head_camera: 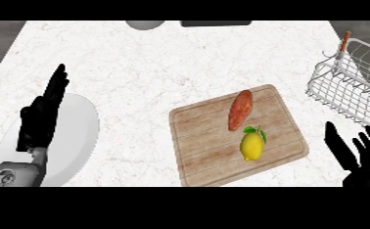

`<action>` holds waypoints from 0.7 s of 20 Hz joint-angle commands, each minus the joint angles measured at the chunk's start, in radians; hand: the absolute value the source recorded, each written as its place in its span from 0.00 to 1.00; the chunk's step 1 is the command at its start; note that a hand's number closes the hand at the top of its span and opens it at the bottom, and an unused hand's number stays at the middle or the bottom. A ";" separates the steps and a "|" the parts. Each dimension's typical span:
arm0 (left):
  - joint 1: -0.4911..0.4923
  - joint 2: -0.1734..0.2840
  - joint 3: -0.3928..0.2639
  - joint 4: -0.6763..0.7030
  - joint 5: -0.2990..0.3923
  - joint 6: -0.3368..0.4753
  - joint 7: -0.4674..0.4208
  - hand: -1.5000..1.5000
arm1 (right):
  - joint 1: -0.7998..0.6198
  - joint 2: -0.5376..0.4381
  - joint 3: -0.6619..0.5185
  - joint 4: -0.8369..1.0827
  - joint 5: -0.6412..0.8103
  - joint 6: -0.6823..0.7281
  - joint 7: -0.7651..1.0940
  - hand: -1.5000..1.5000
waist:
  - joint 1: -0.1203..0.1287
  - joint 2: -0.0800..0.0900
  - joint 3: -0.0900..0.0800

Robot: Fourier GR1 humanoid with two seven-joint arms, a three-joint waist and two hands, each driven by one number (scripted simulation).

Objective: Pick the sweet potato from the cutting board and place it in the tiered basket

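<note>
Sweet potato waits on the board as your right hand (350,157) hovers, fingers spread and holding nothing.

The long reddish-orange sweet potato (240,109) lies on the pale wooden cutting board (209,149), up and to the left of that hand, just beyond a yellow lemon (251,146). Come in over the lemon, close across the potato's narrow width, then carry right to the white wire tiered basket (339,83). Your left hand (42,113) rests open, far left.

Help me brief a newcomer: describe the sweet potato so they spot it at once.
Find the wooden cutting board on the white counter. Two items lie on it; the sweet potato is the long reddish-brown one nearer the far edge, unlike the round yellow lemon.
</note>
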 commanded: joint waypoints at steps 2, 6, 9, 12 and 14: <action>-0.028 0.024 -0.004 0.014 -0.038 -0.002 0.005 0.50 | 0.128 0.128 0.166 -0.099 0.235 -0.272 0.099 0.00 | 0.025 0.000 -0.001; -0.037 0.008 -0.030 -0.012 -0.032 -0.017 0.038 0.50 | 0.216 0.026 0.273 -0.133 0.317 -0.086 0.310 0.00 | 0.046 0.007 -0.004; -0.027 0.009 -0.023 0.002 -0.030 -0.025 -0.010 0.50 | 0.233 -0.043 0.336 -0.128 0.367 0.032 0.428 0.00 | 0.074 0.016 -0.008; -0.051 -0.005 -0.038 0.018 -0.044 -0.019 0.005 0.50 | 0.197 -0.135 0.337 -0.203 0.389 0.138 0.603 0.00 | 0.071 0.019 -0.009; -0.061 0.010 -0.022 0.026 -0.034 -0.037 -0.014 0.50 | 0.146 -0.176 0.326 -0.223 0.420 0.189 0.736 0.00 | 0.085 0.020 -0.009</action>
